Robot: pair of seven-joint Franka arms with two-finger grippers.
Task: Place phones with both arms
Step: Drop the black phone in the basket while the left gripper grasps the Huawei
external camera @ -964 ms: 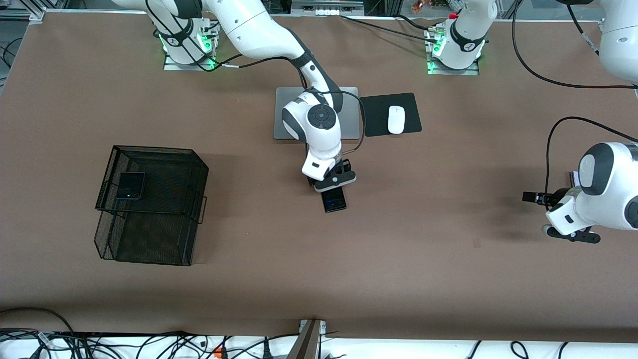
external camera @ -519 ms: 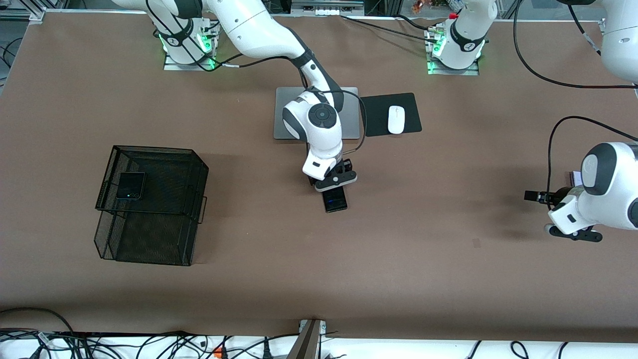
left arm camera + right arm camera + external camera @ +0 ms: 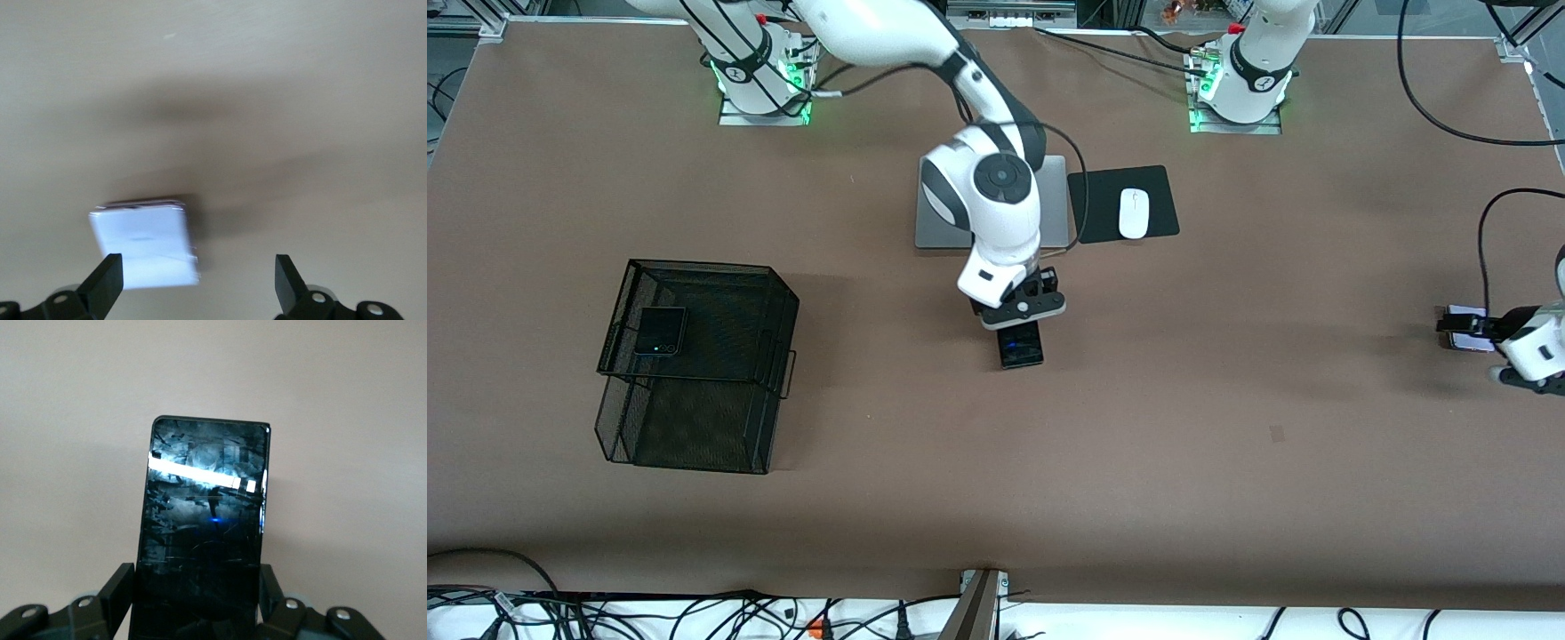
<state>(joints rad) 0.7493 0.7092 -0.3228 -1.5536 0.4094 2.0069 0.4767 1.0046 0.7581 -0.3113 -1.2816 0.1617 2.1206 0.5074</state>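
Long black phone [image 3: 203, 533]: rigid glossy slab, likely slick and breakable; right claw [image 3: 1021, 313] clamped across its long edges at one end, over mid-desk [image 3: 1138, 462]; best held by those edges; lavender-white phone [image 3: 147, 250]: squarish, stiff, probably light, flat on the desk at the left arm's end; left claw [image 3: 197, 283] spread wide just above it; folded black phone [image 3: 660, 331]: lay in the mesh basket [image 3: 694, 427]
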